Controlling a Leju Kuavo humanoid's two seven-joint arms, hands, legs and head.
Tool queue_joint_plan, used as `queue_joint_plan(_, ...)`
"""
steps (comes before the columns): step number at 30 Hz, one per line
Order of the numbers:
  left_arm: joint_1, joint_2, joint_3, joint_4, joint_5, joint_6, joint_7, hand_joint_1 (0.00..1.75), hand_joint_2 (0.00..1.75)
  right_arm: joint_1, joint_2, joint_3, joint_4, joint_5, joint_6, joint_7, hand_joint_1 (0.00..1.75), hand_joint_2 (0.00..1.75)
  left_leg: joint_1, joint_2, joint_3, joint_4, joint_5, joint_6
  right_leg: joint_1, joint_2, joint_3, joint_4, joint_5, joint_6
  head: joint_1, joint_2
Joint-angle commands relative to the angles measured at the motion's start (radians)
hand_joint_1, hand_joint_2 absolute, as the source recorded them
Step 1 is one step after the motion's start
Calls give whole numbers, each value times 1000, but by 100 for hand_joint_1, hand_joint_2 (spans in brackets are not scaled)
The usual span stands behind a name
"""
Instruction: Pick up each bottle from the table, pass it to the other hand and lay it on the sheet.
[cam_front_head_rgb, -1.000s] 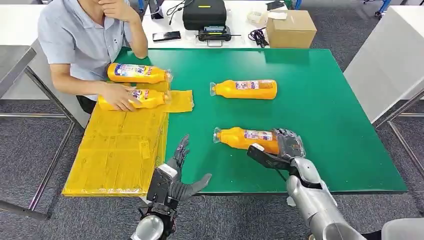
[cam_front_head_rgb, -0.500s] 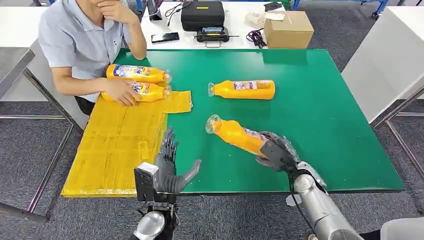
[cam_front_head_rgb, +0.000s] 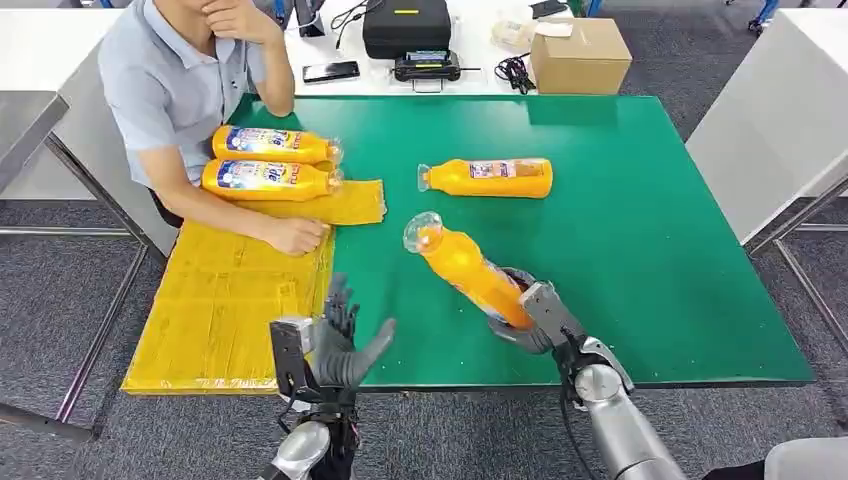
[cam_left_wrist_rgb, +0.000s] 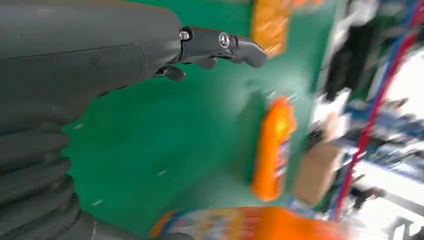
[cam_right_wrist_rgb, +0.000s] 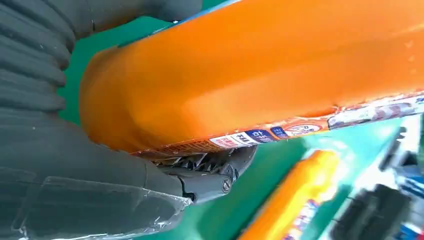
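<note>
- The right hand (cam_front_head_rgb: 530, 318) grips a bottle (cam_front_head_rgb: 468, 269) by its bottom, up off the table (cam_front_head_rgb: 650, 230), cap tilted away.
- The left hand (cam_front_head_rgb: 340, 340) is empty, fingers apart, beside the sheet (cam_front_head_rgb: 230, 300).

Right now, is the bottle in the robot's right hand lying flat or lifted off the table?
Lifted and tilted: the right hand grips the bottle by its base, neck raised.

Green counter (cam_front_head_rgb: 650, 230): one orange bottle (cam_front_head_rgb: 487, 178) lying flat mid-surface; yellow sheet (cam_front_head_rgb: 235, 295) draped over left edge, two bottles (cam_front_head_rgb: 268, 162) on it.
</note>
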Motion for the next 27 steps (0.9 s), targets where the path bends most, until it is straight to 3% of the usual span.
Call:
queue_joint_plan(1, -90, 41, -105, 165, -26, -21, 26, 0, 175, -36, 34, 119, -2, -2, 1, 8, 175, 175, 1, 2, 4, -1, -2, -2, 1, 2, 4, -1, -1, -2, 0, 0)
queue_joint_plan(11, -128, 38, -142, 176, -107, -53, 17, 0, 175, -151, 66, 273, 147, 36, -36, 33, 175, 175, 0, 3, 1, -1, -1, -2, 0, 3, 0, 0, 0, -2, 0, 0)
queue_joint_plan(27, -126, 21, -55, 77, -19, -64, 7, 0, 175, -153, 104, 354, 157, 42, -70, 24, 175, 175, 1, 1, 0, 0, -1, -2, 1, 1, 0, 0, -1, -2, 0, 0)
